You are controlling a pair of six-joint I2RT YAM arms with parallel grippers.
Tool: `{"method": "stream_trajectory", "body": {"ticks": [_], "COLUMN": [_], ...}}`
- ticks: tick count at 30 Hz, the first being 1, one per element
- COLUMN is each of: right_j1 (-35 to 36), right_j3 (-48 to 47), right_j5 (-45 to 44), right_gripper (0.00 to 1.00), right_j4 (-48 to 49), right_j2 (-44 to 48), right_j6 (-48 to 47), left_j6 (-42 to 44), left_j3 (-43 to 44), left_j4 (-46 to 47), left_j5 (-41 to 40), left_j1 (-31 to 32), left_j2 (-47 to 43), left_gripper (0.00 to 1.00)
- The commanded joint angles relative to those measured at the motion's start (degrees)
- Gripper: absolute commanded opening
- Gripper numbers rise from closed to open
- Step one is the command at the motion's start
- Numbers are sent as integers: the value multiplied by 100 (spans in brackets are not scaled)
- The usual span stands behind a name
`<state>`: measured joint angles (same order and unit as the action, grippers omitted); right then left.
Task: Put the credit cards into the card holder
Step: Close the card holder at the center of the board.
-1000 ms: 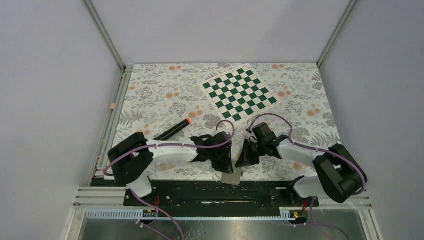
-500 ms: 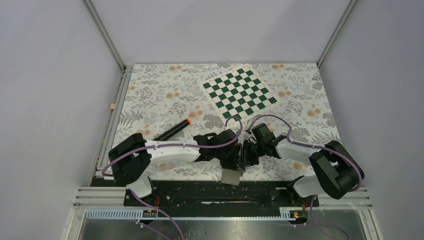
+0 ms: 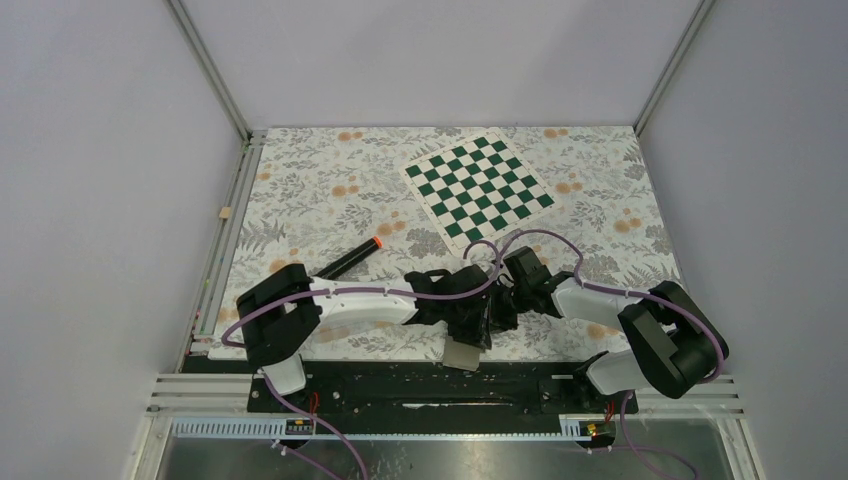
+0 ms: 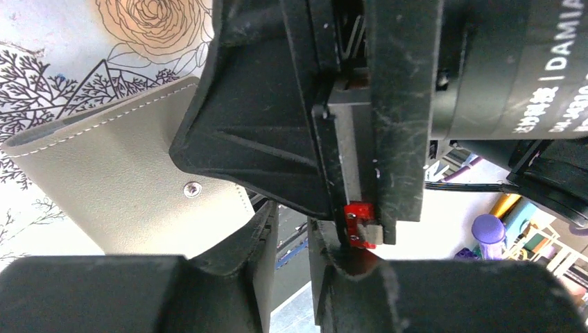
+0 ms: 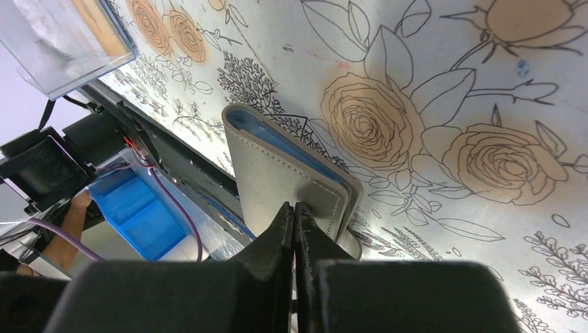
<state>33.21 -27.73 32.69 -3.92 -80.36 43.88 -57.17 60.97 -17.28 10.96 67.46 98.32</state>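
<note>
The card holder (image 3: pixel 461 354) is a flat grey wallet folded shut at the table's near edge, partly over the black rail. In the right wrist view a blue lining shows along the edge of the card holder (image 5: pixel 277 166). My right gripper (image 5: pixel 295 208) is shut, with its tips pinching the holder's grey closure tab. My left gripper (image 4: pixel 292 239) stands right against the right one, jaws a narrow gap apart with nothing between them. The holder's stud (image 4: pixel 188 189) shows beside its left finger. An orange-yellow patch inside a clear tray (image 5: pixel 62 48) may be the credit cards; I cannot tell.
A black marker (image 3: pixel 350 260) with an orange tip lies left of the arms. A green and white chessboard (image 3: pixel 478 187) lies at the back. The two wrists crowd together above the holder. A blue bin (image 5: pixel 135 208) sits below the table's near edge.
My left arm has swung right until its gripper meets the right one. Its jaws widened, then narrowed again. The right gripper stayed shut, and the card holder stayed where it was.
</note>
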Motion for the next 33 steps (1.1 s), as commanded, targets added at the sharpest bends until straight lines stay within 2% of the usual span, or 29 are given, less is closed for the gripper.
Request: {"method": "stream_trajectory", "body": {"ticks": [1,8,19,33], "right_j1": [-17,-12,-17,-16], "right_j3": [121,127,151,172], "right_j5": [-253,-214,-203,-205], "right_gripper": [0,0,0,0], "right_j4": [22,63,85,97], "right_j2": [-33,-68,-99,-79], "right_j6": [-55,-56,-64,-85], "left_j6": [82,122,80,-192], "left_j3": [234,217,99,-458], "left_j4": [-100,-259,-289,-215], "left_j5": [-391,-608,-757,-985], "left_j1": [30,41,30,-60], "left_j2": [77,43,-133,-516], "left_gripper": [19,0,0,0]}}
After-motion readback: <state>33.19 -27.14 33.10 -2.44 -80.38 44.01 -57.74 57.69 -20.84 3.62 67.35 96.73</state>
